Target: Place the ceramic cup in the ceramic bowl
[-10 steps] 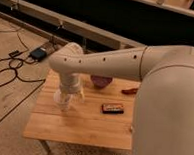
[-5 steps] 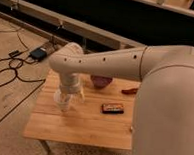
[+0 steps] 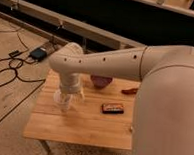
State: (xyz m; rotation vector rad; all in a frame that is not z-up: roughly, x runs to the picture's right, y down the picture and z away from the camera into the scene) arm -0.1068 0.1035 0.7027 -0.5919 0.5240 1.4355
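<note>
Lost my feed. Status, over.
Tool at small pale ceramic cup, wooden table left. Round maroon ceramic bowl apart, rightward. Flat black rectangular object off the path.

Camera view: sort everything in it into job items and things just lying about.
Job:
- ceramic cup, at the left of the table
- ceramic bowl, farther back
- gripper, down at the cup

Lying about:
- flat black object
- red object
- black box on the floor

Warm, even indoor light falls from above on the wooden table (image 3: 87, 126) and the beige floor (image 3: 8, 106). The pale arm (image 3: 121, 63) is brightest along its top and shaded underneath. The gripper (image 3: 68, 100) hangs over the table's left part, dimmer. The wall (image 3: 144, 20) behind is nearly black.
</note>
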